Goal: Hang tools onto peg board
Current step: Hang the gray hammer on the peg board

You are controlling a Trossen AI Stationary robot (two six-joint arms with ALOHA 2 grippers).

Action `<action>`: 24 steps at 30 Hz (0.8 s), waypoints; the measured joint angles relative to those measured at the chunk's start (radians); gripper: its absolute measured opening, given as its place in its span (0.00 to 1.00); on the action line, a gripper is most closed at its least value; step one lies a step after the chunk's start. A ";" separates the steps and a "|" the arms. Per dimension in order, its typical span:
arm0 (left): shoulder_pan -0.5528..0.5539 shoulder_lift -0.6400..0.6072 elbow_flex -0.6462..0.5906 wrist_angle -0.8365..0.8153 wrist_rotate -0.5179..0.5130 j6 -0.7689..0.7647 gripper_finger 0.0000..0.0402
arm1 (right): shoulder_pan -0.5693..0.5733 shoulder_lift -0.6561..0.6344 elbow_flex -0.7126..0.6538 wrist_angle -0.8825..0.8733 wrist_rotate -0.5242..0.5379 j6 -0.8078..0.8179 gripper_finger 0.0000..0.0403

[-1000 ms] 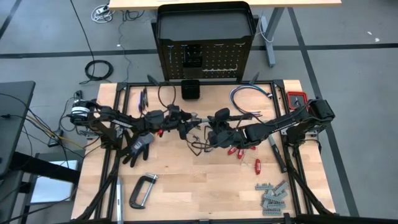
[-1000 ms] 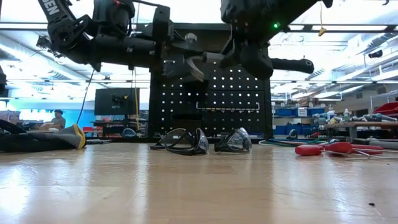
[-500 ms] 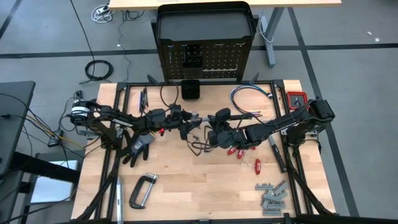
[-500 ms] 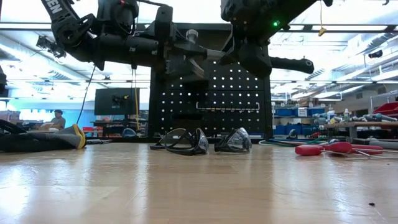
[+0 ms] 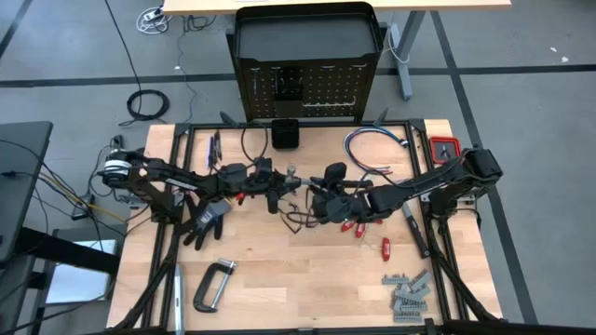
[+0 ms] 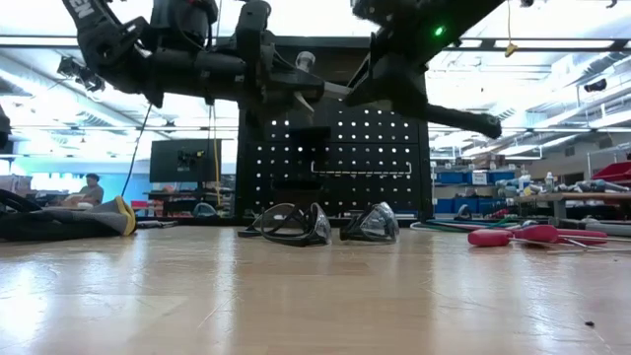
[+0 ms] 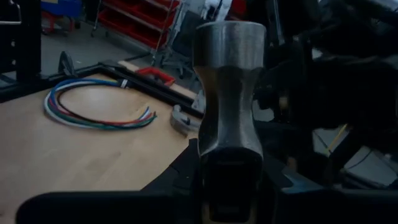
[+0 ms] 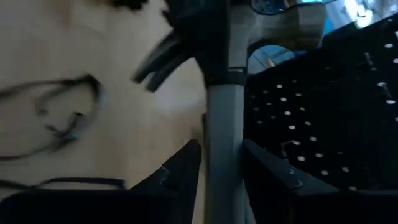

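Two grippers meet over the middle of the table in the high view, both on the hammer [image 5: 296,179]. The left gripper [image 5: 277,183] reaches in from the left of the frame, its fingers closed on the tool just below the steel head, which fills the centre of the left wrist view. The right gripper [image 5: 321,189] comes in from the right; in the right wrist view the grey shaft runs between its fingers [image 8: 181,171], which sit close on either side, though whether they actually press it is hard to say. The hammer hangs above the wood, in front of the peg board [image 5: 307,90] at the upper centre. Glasses [image 6: 290,223] lie on the table below. A C-clamp [image 5: 213,285] rests at lower left, red-handled drivers [image 5: 358,225] right of centre.
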 joint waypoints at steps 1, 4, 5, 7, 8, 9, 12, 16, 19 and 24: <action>0.001 -0.032 0.000 -0.044 -0.007 0.017 0.21 | 0.016 -0.022 0.000 -0.016 -0.018 0.016 0.33; 0.005 -0.148 0.000 -0.195 -0.034 0.071 0.21 | 0.057 -0.118 0.010 -0.112 -0.060 0.075 0.37; 0.002 -0.190 0.002 -0.253 -0.037 0.090 0.21 | 0.064 -0.153 0.021 -0.151 -0.067 0.104 0.38; -0.009 -0.270 0.002 -0.384 -0.037 0.117 0.21 | 0.070 -0.222 0.038 -0.234 -0.067 0.166 0.41; -0.015 -0.308 0.001 -0.438 -0.039 0.127 0.21 | 0.069 -0.255 0.041 -0.269 -0.066 0.193 0.42; -0.020 -0.349 0.002 -0.497 -0.050 0.133 0.21 | 0.063 -0.284 0.042 -0.296 -0.066 0.211 0.44; -0.037 -0.468 0.002 -0.668 -0.135 0.106 0.21 | 0.040 -0.342 0.042 -0.350 -0.066 0.218 0.47; -0.069 -0.603 0.001 -0.812 -0.251 0.029 0.21 | -0.004 -0.305 0.042 -0.326 -0.090 0.203 0.53; -0.088 -0.683 0.002 -0.847 -0.258 -0.006 0.21 | -0.029 -0.217 0.042 -0.249 -0.118 0.147 0.58; -0.103 -0.750 0.002 -0.931 -0.263 -0.024 0.21 | -0.059 -0.072 0.076 -0.049 -0.058 -0.053 0.66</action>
